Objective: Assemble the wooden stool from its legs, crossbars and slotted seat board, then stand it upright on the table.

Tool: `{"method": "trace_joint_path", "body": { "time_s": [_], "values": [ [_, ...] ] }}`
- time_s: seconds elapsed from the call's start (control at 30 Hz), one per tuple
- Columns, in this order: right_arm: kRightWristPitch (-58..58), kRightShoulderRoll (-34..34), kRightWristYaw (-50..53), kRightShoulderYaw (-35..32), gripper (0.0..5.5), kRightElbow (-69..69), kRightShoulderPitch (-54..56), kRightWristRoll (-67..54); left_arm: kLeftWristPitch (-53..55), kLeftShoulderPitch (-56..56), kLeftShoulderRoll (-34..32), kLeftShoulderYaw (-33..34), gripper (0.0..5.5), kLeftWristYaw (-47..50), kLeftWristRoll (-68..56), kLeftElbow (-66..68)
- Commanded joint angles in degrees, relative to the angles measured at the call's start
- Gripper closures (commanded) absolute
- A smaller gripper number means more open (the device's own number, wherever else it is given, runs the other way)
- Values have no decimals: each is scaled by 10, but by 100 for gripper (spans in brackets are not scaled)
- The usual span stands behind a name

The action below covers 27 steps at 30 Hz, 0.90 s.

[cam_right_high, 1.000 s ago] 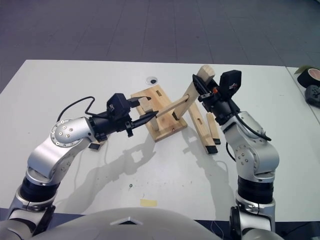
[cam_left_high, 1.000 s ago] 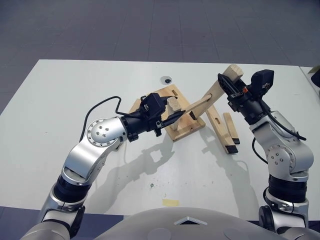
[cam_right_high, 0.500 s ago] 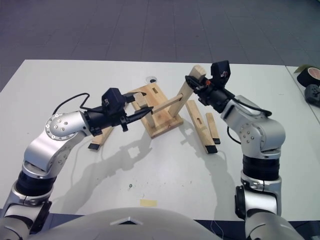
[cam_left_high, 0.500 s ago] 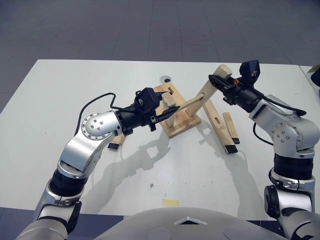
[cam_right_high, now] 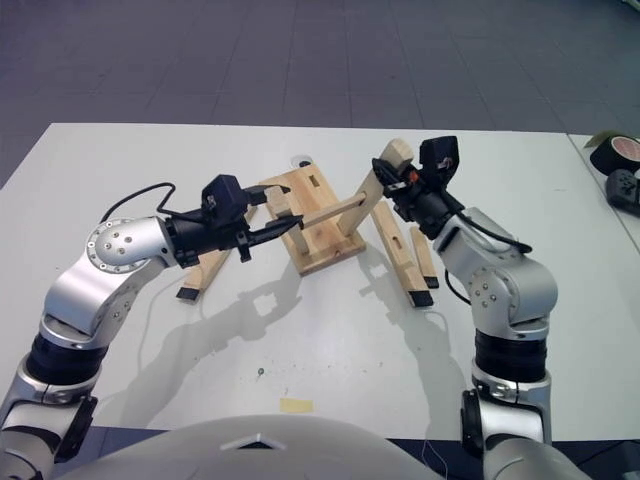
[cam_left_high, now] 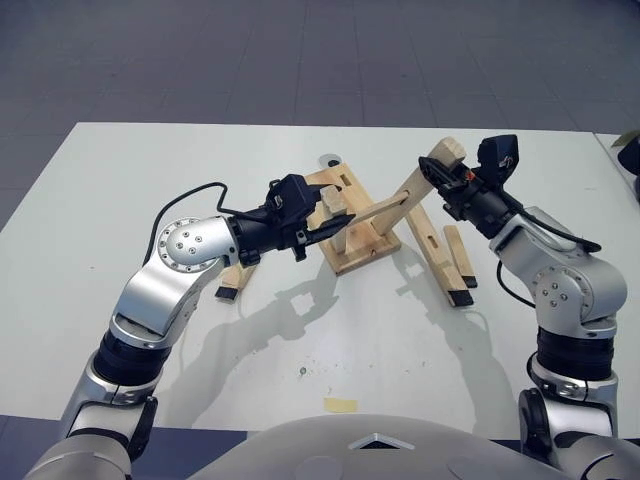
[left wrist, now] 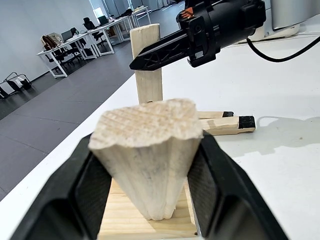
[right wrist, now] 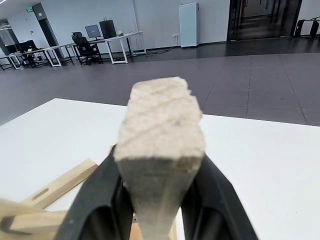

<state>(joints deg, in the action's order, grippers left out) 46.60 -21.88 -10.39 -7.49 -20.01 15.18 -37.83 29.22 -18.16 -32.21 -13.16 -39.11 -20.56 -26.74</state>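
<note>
Seat board [cam_left_high: 362, 238]: lies flat on the tabletop [cam_left_high: 150, 180], about midway between the left and right edges and nearer the far edge than the near one, with its slots facing up.
Short leg [left wrist: 147, 145]: stands end-up on the seat board, on the part of the board nearer the left edge.
Left gripper [left wrist: 150, 186]: jaws closed on the short leg, with a pad pressed to each side of it just below the top end.
Tilted leg [cam_left_high: 425, 185]: rises from the board's right side and leans toward the right edge, with its top end well off the tabletop.
Right gripper [right wrist: 157, 200]: jaws clamped on the tilted leg close under its top end.
Crossbar [cam_left_high: 375, 210]: juts from the tilted leg's middle toward the short leg. It reaches that leg.
Loose legs [cam_left_high: 440, 255]: two lie side by side on the tabletop just right of the board. Each has a dark foot, and the feet point to the near edge.
Lone leg [cam_left_high: 231, 282]: lies flat left of the board, partly under the left arm, dark foot toward the near edge.
Hole [cam_left_high: 331, 160]: a small round opening in the tabletop beyond the board, toward the far edge.
Yellow tape [cam_left_high: 340, 405]: a small strip close to the near edge.
</note>
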Motion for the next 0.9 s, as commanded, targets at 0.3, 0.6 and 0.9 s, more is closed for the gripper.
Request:
{"method": "trace_joint_path", "body": {
  "time_s": [0.3,0.6,0.9],
  "values": [
    [68,25,28,-54,394,1,30,-42,22,-46,-4,32,197,-26,-17,33],
    [81,23,72,-150,242,-5,165,-141,70,-145,49,147,39,-3,-168,21],
    [-24,68,53,-99,97,105,179,-82,44,-153,80,47,10,13,-116,74]
  ]
}}
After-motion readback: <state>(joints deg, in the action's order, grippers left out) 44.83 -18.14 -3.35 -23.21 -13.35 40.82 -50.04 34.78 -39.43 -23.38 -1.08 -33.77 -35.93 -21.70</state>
